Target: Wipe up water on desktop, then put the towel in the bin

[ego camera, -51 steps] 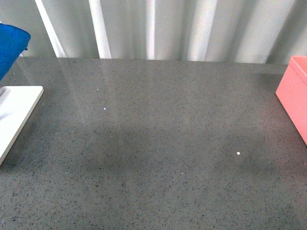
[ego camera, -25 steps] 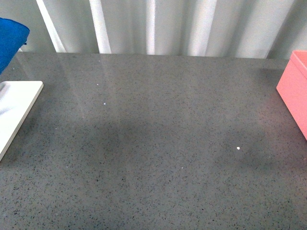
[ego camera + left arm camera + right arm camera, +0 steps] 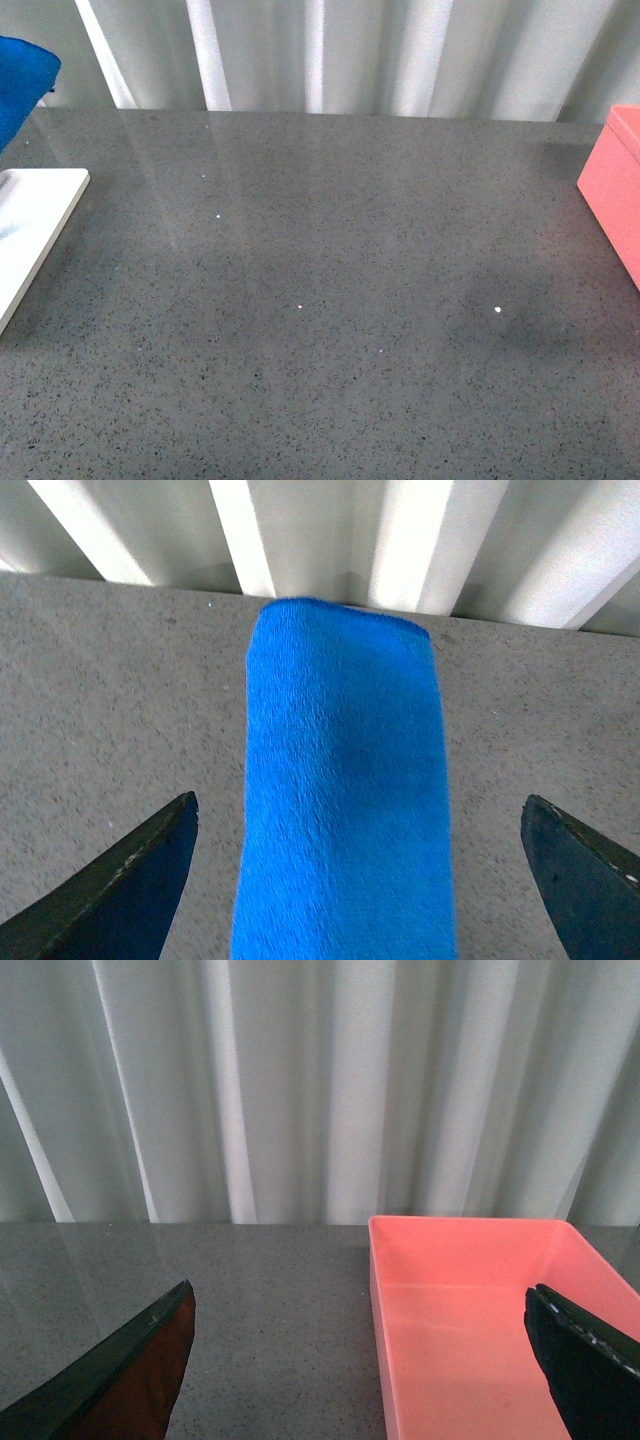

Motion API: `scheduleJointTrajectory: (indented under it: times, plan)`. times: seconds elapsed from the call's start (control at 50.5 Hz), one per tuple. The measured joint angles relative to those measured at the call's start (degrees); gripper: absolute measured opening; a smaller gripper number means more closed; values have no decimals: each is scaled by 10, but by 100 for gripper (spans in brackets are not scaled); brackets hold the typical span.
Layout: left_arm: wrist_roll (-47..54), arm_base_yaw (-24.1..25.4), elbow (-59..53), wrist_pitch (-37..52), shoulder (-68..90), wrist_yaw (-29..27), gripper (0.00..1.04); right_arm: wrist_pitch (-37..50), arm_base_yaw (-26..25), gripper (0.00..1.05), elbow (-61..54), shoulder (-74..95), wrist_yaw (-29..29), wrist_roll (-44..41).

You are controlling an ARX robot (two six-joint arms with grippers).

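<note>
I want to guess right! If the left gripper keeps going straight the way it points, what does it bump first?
Probably the towel: it lies on the desktop straight ahead of the left gripper, between its open fingers. How far off is unclear.

Front view: the towel [image 3: 22, 85] at upper left, the white board [image 3: 35, 225] at left and the pink bin [image 3: 615, 190] at right are each cut off by the frame edge. Tiny white specks [image 3: 497, 309] on the desktop [image 3: 330, 250] are too small to identify as water.
</note>
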Motion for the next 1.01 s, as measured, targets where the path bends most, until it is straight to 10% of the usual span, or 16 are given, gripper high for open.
scheduleJointTrajectory:
  times: [1.009]
  plan:
    - [90, -16, 77, -5, 166, -24, 98, 0, 0, 98, 0, 0, 0, 0]
